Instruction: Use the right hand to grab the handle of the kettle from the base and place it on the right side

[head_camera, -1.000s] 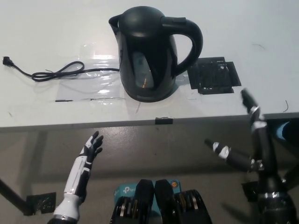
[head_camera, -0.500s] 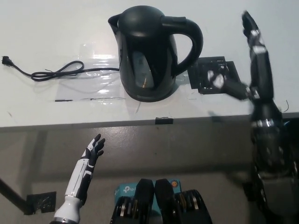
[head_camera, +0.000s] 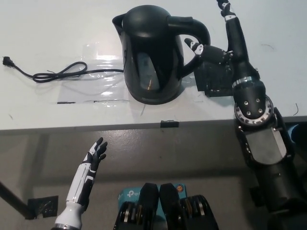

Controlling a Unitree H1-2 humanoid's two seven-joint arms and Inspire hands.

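Black electric kettle [head_camera: 154, 55] sits upright on its base [head_camera: 158, 98] at the far middle of the white table [head_camera: 57, 28], spout to the left, loop handle [head_camera: 195, 40] to the right. The base only shows as a thin dark rim under the kettle body. Power cord [head_camera: 57, 74] runs left from the base in loose curls and ends in a plug [head_camera: 6, 61] near the table's left edge; a clear taped-down sheet [head_camera: 96, 79] lies under cord and kettle. Black right hand [head_camera: 226, 48] is up over the table just right of the handle, released, fingers spread: one finger [head_camera: 197, 47] pokes left into or against the handle loop, another [head_camera: 225, 8] points away toward the far edge. Can't tell if that near finger actually touches the handle; nothing is gripped. Below the hand a black square marker patch [head_camera: 218, 79] is stuck to the table, just right of the kettle, partly covered by the wrist. Right forearm [head_camera: 261, 139] comes up from the bottom right across the table's near edge. White left hand [head_camera: 93, 158] hangs idle at lower left, below the table edge, released with fingers apart, well away from everything. Small black tab [head_camera: 168, 123] sits on the near table edge in front of the kettle.
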